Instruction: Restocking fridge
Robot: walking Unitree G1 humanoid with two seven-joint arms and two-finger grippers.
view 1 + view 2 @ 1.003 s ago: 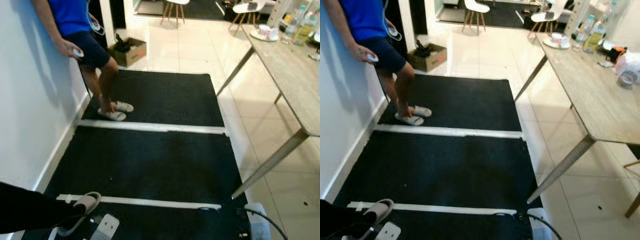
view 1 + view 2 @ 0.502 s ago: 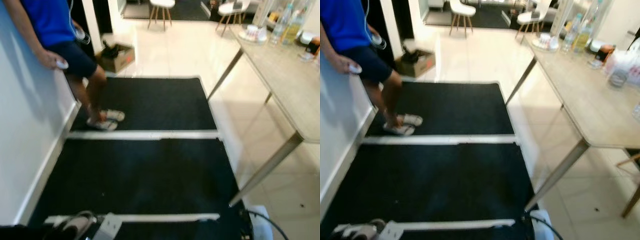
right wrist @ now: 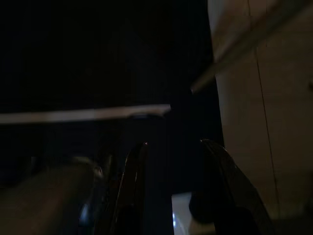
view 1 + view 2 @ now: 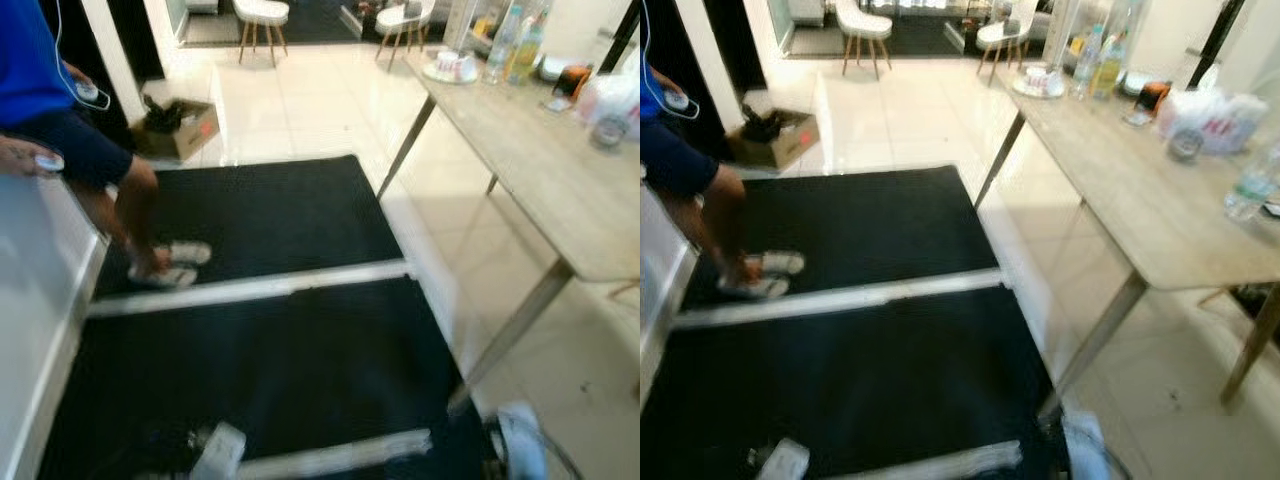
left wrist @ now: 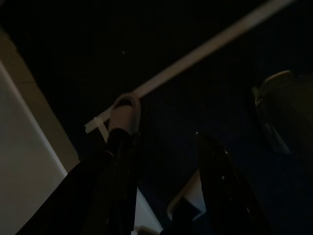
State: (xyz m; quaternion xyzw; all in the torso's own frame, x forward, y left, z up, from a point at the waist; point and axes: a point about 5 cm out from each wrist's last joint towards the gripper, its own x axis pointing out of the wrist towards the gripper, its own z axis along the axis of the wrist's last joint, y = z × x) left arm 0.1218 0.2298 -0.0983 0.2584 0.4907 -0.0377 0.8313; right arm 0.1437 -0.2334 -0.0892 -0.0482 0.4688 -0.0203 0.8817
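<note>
Both arms hang low over the black floor mat (image 4: 270,350). In the left wrist view my left gripper (image 5: 166,139) is open, with dark mat between its black fingers (image 5: 215,171). In the right wrist view my right gripper (image 3: 174,144) is also open and holds nothing. A long wooden table (image 4: 1140,200) stands on the right. On its far end are clear bottles (image 4: 1092,60), a plate with cups (image 4: 1043,80) and a white plastic bag (image 4: 1210,112). A small water bottle (image 4: 1250,185) stands nearer on it.
A person in a blue shirt and dark shorts (image 4: 70,150) leans on the white wall at left. Another person's sandalled foot (image 5: 124,110) is close to my left gripper. White tape strips (image 4: 250,287) cross the mat. A cardboard box (image 4: 178,125) and chairs (image 4: 258,12) lie further off.
The camera has swung right: the person and the mat slid left in the picture and more of the table with its bottles and bag came into view. The picture is blurred.
</note>
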